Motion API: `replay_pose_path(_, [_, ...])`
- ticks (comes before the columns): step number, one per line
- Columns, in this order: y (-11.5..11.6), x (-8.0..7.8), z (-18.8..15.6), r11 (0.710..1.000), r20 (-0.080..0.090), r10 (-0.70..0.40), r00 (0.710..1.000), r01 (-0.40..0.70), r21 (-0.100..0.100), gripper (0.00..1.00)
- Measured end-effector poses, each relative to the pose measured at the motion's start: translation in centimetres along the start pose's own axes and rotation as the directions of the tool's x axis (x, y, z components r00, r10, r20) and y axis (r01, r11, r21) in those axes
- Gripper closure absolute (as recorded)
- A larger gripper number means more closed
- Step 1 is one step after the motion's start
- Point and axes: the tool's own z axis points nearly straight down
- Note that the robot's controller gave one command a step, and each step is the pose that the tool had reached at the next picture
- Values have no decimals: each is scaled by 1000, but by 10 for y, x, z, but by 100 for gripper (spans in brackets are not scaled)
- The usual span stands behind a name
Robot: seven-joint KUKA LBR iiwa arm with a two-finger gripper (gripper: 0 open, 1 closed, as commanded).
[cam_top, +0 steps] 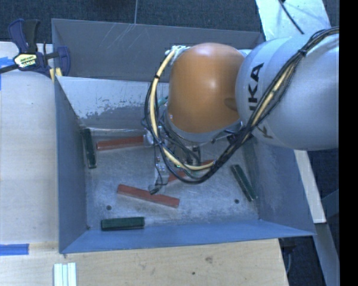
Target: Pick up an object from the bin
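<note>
My gripper [158, 185] comes down near the middle of the bin, mostly hidden under the arm's orange cover. Its tip stands right at the upper edge of a flat red-brown bar [148, 196], which lies slanted on the bin floor toward the front. I cannot tell whether it touches the bar. A second red-brown bar [119, 142] lies to the upper left of the gripper, near the back wall.
A dark green bar [89, 148] lies along the left wall. Another dark green bar [123, 223] sits at the front edge, and a third [243, 182] lies on the right. The arm and its cables cover the bin's middle and right.
</note>
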Motion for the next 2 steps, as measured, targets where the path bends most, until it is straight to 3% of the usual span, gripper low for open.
replay_pose_path(1, [-31, 35, 106, 988, -1, -153, 988, 153, 2, 0])
replay_pose_path(2, [11, 35, 128, 951, 4, -309, 951, 309, 1, 0])
